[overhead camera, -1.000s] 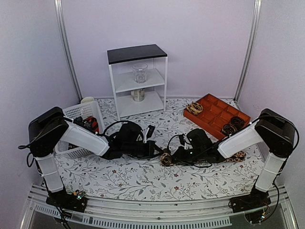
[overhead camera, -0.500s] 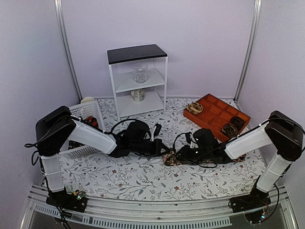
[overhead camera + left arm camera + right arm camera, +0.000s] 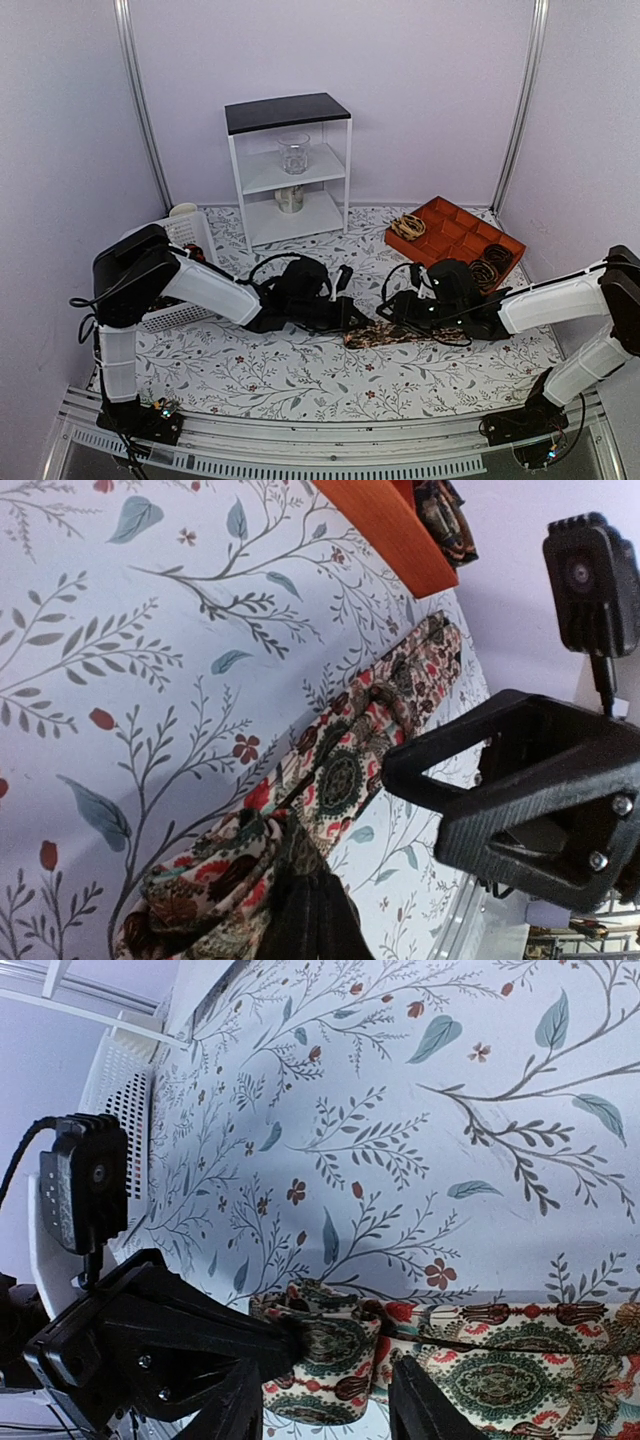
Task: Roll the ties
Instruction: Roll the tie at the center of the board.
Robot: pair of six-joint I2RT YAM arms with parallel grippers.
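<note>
Ties (image 3: 482,270): rolled ones in orange tray (image 3: 452,236) | one lying on table (image 3: 280,372)

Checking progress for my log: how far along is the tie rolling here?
Done: three rolled ties sit in the orange tray. In hand: left tool is shut on one end of a flat tie, right tool open over it. Left: rolling it up.

Matt printed cloth tie (image 3: 345,770), matt black plastic left pincer (image 3: 310,905), smooth floral tablecloth (image 3: 120,680)
</note>
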